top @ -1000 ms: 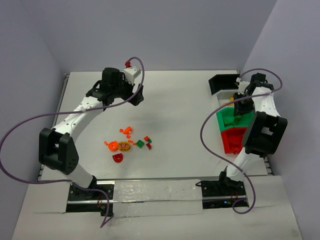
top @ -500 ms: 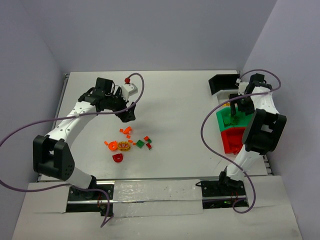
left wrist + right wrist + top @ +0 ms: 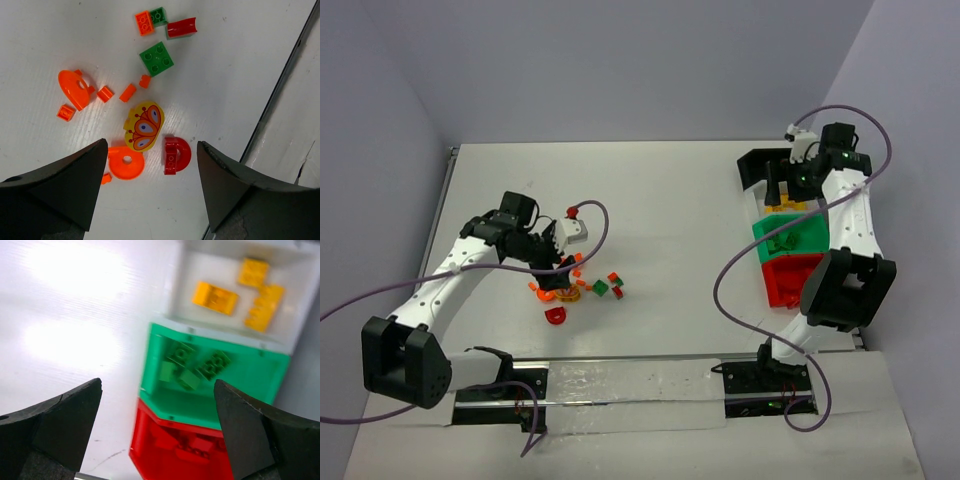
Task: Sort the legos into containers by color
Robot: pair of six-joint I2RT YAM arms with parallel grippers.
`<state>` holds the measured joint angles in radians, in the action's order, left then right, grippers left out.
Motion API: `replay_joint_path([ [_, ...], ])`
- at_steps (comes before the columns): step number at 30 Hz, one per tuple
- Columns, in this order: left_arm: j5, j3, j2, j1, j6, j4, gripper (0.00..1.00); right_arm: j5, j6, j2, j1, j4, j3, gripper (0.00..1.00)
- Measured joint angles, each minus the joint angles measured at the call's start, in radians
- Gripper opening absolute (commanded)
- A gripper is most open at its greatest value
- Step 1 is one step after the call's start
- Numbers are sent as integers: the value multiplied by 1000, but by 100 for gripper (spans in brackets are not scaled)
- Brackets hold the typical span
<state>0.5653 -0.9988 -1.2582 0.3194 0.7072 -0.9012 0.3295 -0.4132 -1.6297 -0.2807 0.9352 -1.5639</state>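
Since a second before, the left gripper (image 3: pixel 151 145) had swung down from the far side of the table (image 3: pixel 670 200) to hang over the loose legos (image 3: pixel 156 58), and the right gripper (image 3: pixel 157 385) had lifted back from the green bin (image 3: pixel 250 376). From above, the left wrist hid part of the pile. Its own camera showed the jaws spread, pinching nothing, with only their dark wedge tips in frame. Between and beyond them lay glossy plastic bits: an orange ring (image 3: pixel 126 163), a yellow oval printed with a butterfly (image 3: pixel 144 126), a red arch (image 3: pixel 176 154) and small studded squares. On the right, the jaws stood wide and empty over the row of bins. The view was blurred: yellow bricks lay in the white bin (image 3: pixel 210 270) and green ones in the green bin, while the red bin (image 3: pixel 150 442) was cut off below. The black bin (image 3: pixel 757 166) showed only from above.
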Motion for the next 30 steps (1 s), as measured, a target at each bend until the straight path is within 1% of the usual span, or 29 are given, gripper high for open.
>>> replay_joint_path([
  [5,-10,10,-31,0,23,0,82,61,-1,29,114,0,0,100],
  [8,-34,46,-75,1,36,25,82,99,11,28,155,-1,1,100],
  [14,-102,117,-145,2,58,73,85,184,74,4,173,-17,0,100],
  [21,-143,127,-214,12,66,174,84,258,158,-13,176,-98,22,100],
  [25,-168,150,-238,42,64,235,80,292,201,-13,182,-139,48,100],
  [27,-177,158,-253,65,62,262,76,308,223,-13,187,-157,48,100],
  [30,-196,183,-261,89,61,303,65,328,249,-13,196,-187,48,100],
])
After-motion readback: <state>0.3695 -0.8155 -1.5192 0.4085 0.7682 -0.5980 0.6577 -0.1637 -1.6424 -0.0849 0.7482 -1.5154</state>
